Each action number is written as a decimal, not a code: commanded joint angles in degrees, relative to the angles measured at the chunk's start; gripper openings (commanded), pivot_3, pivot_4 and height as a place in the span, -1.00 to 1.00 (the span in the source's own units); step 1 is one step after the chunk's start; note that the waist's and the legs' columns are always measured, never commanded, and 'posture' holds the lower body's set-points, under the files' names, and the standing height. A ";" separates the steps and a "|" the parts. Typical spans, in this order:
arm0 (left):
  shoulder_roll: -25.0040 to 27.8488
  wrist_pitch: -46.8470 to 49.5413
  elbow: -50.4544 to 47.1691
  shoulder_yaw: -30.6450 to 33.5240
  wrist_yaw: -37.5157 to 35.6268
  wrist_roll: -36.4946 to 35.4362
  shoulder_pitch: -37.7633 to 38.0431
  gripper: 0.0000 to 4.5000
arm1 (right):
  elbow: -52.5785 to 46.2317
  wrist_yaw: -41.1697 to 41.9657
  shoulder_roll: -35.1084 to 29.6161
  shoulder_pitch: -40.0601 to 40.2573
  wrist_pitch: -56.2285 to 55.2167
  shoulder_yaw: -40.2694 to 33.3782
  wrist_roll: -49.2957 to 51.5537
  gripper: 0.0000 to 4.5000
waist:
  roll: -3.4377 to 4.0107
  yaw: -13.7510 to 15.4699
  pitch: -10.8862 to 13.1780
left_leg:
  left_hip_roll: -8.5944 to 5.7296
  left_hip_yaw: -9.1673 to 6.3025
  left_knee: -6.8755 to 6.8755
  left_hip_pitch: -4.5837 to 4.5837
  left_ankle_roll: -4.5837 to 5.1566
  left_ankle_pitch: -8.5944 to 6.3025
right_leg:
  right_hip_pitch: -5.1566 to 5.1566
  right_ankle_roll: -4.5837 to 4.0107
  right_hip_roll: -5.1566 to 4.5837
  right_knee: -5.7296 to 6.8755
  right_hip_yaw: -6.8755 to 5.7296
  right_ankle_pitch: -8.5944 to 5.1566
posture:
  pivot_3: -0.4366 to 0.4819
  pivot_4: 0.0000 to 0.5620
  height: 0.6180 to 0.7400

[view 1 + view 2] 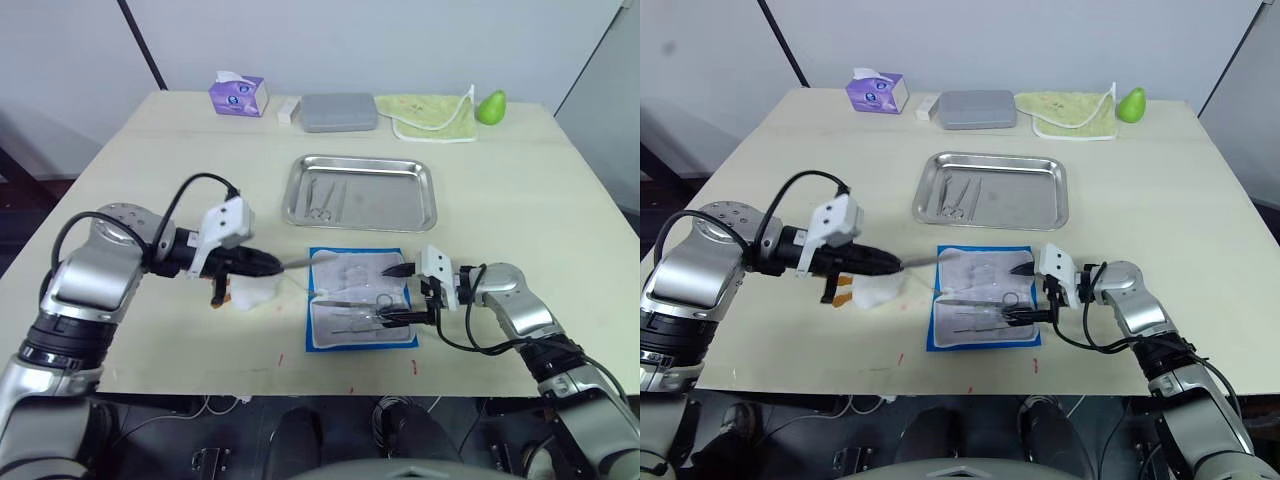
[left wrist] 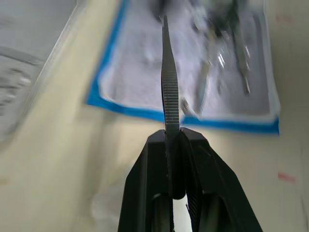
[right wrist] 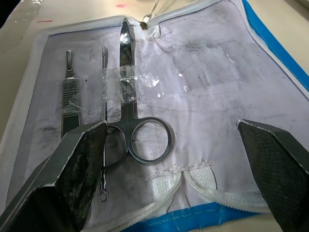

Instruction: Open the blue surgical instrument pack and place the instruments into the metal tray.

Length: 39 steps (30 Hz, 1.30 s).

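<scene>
The blue surgical instrument pack (image 1: 362,298) lies opened flat on the table just in front of the metal tray (image 1: 360,191), which already holds a few instruments (image 1: 321,199). The left gripper (image 1: 277,266) is pinched on a thin serrated forceps (image 2: 168,82) near its rear end, while the right gripper (image 1: 404,293) stands spread over the pack. The scissors (image 3: 129,111) there appear light, stiff and slippery, restrained under clear plastic, and are best taken at the ring handles.

along the far edge of the table (image 1: 520,200) sit a purple tissue box (image 1: 238,95), a small white block (image 1: 289,110), a grey case (image 1: 339,112), a yellow-green cloth (image 1: 430,117) and a green pear-shaped thing (image 1: 490,106).
</scene>
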 commanded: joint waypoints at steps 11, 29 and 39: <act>-31.95 22.81 -6.74 2.28 47.26 2.89 -9.52 -0.99 | 3.63 0.05 -2.75 4.09 3.86 3.61 -4.98 1.00 | -0.17 1.15 -0.11 | -0.09 -0.09 0.08 0.04 0.00 0.00 | 0.19 0.22 -0.04 -0.05 -0.03 0.14 | -0.05 -0.47 1.00; -53.85 6.80 32.76 1.64 74.88 14.51 -27.60 -0.99 | 0.07 -1.65 -2.68 5.59 6.03 3.16 -4.29 1.00 | -0.08 1.12 -0.06 | -0.21 -0.25 0.01 0.03 -0.01 0.00 | 0.24 0.21 -0.07 -0.09 -0.12 0.13 | -0.05 -0.47 1.00; -54.54 3.06 42.30 2.80 76.10 14.77 -29.80 -0.99 | -0.82 -2.36 -2.56 6.25 6.56 3.03 -4.10 1.00 | -0.08 1.06 -0.05 | -0.23 -0.27 -0.03 0.02 -0.02 0.00 | 0.23 0.22 -0.07 -0.12 -0.14 0.13 | -0.05 -0.47 1.00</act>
